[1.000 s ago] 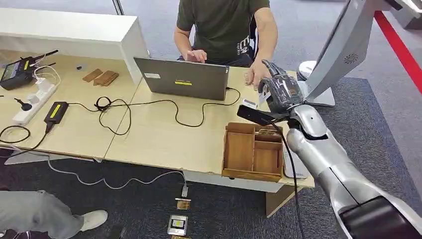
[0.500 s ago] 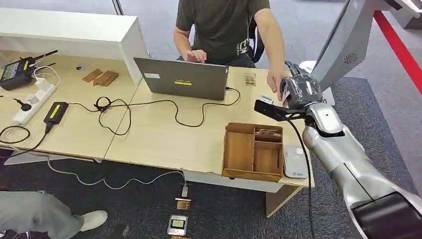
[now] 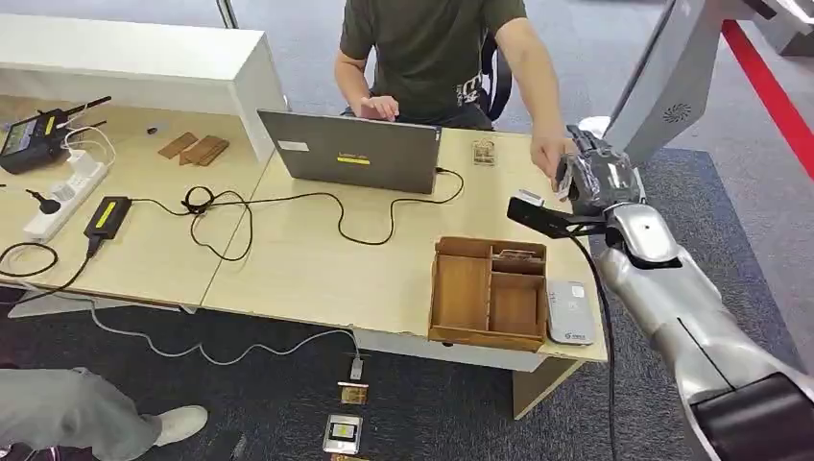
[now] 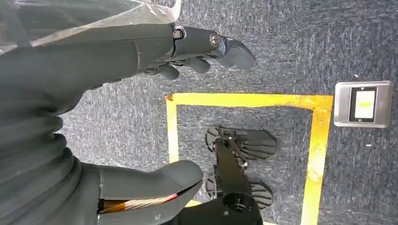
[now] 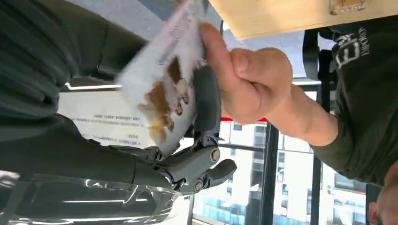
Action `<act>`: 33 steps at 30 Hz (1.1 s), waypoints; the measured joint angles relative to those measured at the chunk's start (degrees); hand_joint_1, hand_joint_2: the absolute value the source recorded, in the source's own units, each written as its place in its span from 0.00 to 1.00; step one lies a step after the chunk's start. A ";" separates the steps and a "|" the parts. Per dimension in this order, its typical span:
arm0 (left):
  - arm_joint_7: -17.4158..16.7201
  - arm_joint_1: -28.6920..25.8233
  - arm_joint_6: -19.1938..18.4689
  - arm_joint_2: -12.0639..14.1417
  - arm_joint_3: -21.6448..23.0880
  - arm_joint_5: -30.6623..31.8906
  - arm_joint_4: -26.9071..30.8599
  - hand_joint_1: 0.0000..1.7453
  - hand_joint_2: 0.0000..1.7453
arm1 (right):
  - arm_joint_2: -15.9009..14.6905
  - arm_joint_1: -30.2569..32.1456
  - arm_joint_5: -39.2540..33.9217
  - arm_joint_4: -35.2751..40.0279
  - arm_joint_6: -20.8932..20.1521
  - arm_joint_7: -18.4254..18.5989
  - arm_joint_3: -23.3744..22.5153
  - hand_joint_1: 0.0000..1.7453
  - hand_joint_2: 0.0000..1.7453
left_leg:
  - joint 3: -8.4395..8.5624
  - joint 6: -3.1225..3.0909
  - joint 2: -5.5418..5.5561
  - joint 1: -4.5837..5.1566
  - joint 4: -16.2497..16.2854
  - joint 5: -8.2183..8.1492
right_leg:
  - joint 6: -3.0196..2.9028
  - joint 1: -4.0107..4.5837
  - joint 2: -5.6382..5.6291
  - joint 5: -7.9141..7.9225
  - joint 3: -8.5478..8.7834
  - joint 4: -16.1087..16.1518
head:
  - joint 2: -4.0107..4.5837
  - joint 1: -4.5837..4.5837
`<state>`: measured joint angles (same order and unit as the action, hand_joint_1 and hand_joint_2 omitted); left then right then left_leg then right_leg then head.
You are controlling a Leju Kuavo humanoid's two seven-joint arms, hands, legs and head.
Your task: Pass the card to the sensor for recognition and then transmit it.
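Right hand [image 3: 597,178] raised, fingers [image 5: 206,108] opening; left hand [image 4: 117,117] hangs open.

The card [image 5: 164,89] is white with a brown printed picture on its face, blurred in the right wrist view. The right hand [image 3: 595,178] is dark grey under a clear glossy film, on a silver arm [image 3: 672,307]. The left hand [image 4: 117,93] is dark grey too, over dark blue-grey carpet [image 4: 281,47] marked with a yellow line [image 4: 244,99]. The table [image 3: 307,269] is pale wood; at its right front corner lies a white sensor [image 3: 569,312] beside a brown wooden tray [image 3: 461,288]. The laptop [image 3: 350,152] is grey with a yellow sticker. The person's shirt [image 3: 422,48] is dark olive green.
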<state>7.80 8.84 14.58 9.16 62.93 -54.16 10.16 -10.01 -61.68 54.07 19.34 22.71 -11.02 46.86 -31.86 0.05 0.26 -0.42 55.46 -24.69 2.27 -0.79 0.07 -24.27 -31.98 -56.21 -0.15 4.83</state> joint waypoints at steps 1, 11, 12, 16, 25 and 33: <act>0.09 0.02 0.00 0.04 0.07 0.00 0.00 0.00 1.00 | -0.13 0.14 0.44 -0.02 -0.18 -0.28 -0.02 0.00 0.00 | 0.00 0.00 0.00 0.00 0.00 0.00 | 0.00 0.00 0.00 0.00 0.00 0.00 | 0.00 0.00; 2.58 0.18 0.31 0.07 0.28 0.02 0.00 0.00 1.00 | -1.14 0.37 2.60 -0.02 -0.26 -2.64 -0.48 0.00 0.00 | 0.02 0.00 0.00 0.00 0.00 0.00 | 0.00 0.00 0.00 0.00 0.00 -0.01 | 0.00 0.02; 3.15 0.19 0.22 0.07 0.33 0.22 0.00 0.00 1.00 | -1.53 0.36 2.62 -0.02 -0.26 -2.99 -0.76 0.00 0.00 | 0.02 0.00 0.01 0.00 0.01 0.00 | 0.00 0.00 0.01 0.00 0.00 0.00 | 0.00 0.00; 4.28 0.31 0.39 0.05 0.50 0.92 0.00 0.00 1.00 | -3.95 0.36 1.66 0.00 0.30 -5.79 -1.68 0.00 0.00 | 0.00 0.00 0.01 0.01 0.01 0.00 | 0.01 -0.03 0.01 0.01 0.00 0.01 | 0.00 0.00; 7.41 0.86 2.71 -0.37 0.74 -1.58 0.04 0.00 0.00 | -6.45 0.41 1.09 0.00 5.60 -9.86 -3.30 0.00 0.00 | 0.02 -0.01 0.00 0.03 0.01 0.00 | 0.01 -0.03 -0.01 0.01 -0.01 0.01 | 0.00 0.02; 10.03 0.93 -1.29 -0.48 -2.14 -10.19 0.04 0.00 0.00 | -7.43 0.61 0.41 0.00 4.44 -11.71 -4.81 0.00 0.00 | 0.01 -0.01 0.00 0.02 0.00 0.00 | 0.01 -0.02 -0.01 0.01 0.00 -0.01 | 0.00 0.00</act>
<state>17.84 9.76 13.29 8.68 60.78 -64.35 10.21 -17.44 -61.07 54.49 19.34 27.14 -22.73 42.05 -31.85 0.05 0.27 -0.40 55.46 -24.70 2.28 -0.80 0.05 -24.26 -31.98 -56.22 -0.15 4.83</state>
